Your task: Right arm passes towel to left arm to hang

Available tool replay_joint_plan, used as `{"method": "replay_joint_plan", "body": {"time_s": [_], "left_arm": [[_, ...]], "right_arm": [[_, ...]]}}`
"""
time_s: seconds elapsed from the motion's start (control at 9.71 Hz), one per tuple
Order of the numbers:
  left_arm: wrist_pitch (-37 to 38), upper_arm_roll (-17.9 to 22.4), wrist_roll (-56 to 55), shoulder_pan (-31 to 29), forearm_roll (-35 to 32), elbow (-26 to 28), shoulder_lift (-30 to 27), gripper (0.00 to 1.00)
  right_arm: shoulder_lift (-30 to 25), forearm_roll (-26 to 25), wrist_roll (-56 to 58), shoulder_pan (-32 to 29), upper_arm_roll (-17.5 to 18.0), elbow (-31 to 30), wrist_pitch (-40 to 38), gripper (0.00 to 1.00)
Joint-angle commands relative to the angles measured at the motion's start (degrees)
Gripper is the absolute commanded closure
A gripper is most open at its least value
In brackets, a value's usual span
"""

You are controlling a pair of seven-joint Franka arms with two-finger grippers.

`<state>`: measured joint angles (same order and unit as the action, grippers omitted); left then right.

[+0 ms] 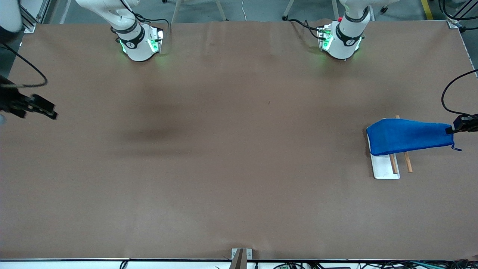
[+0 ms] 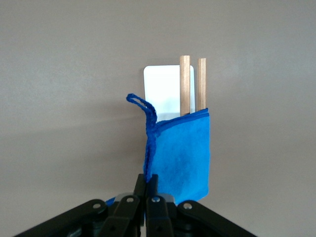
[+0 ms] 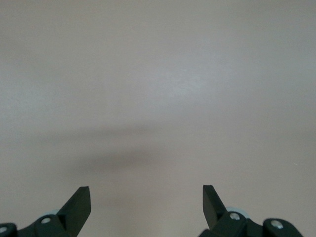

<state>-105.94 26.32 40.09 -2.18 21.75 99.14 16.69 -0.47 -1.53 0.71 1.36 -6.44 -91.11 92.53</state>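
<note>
The bright blue towel (image 1: 409, 136) lies draped over the two wooden rods (image 1: 407, 162) of a white flat tray (image 1: 384, 168) at the left arm's end of the table. My left gripper (image 1: 450, 130) is shut on the towel's edge; a loose thread (image 1: 456, 149) hangs at the corner beside it. In the left wrist view the towel (image 2: 182, 153) runs from my shut left gripper (image 2: 152, 179) over the rods (image 2: 185, 84) and tray (image 2: 160, 89). My right gripper (image 1: 52, 114) is open and empty above bare table at the right arm's end; the right wrist view (image 3: 146, 195) shows only table between its fingers.
The brown table (image 1: 231, 149) carries nothing else. The two arm bases (image 1: 138, 41) (image 1: 341, 39) stand along the table edge farthest from the front camera. A small bracket (image 1: 241, 254) sits at the middle of the nearest edge.
</note>
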Motion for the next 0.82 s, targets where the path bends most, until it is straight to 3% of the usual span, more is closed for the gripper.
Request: {"method": "replay_joint_plan", "body": {"time_s": [0.0,0.1,0.31,0.41,0.72], "left_arm": [[-1.0,0.0,-0.3,0.0,-1.0,0.3,1.9,0.10],[-0.9,0.0,0.4,0.0,-1.1,-0.2,1.8,0.00],[-1.3,-0.3,-0.1,0.6,-1.4,-1.4,1.4,0.00],[-2.8,-1.3,-0.3,1.6,-5.0,-1.9,0.5,0.00],[-3.0,-11.6,-10.9,2.4,-17.3,-0.1,-7.9,0.00]], "right_arm": [[0.9,-1.5,-0.9,0.1,0.7,7.0,-5.5,0.00],[0.8,-1.4,-1.8,0.1,0.9,6.9,-7.2,0.00],[-0.3,-1.4,-1.8,0.3,1.0,4.5,-3.8,0.00],[-0.3,-1.5,-1.7,0.3,1.0,3.8,-3.2,0.00],[-0.3,-2.0,-1.7,0.3,0.9,4.0,-4.6,0.00]]}}
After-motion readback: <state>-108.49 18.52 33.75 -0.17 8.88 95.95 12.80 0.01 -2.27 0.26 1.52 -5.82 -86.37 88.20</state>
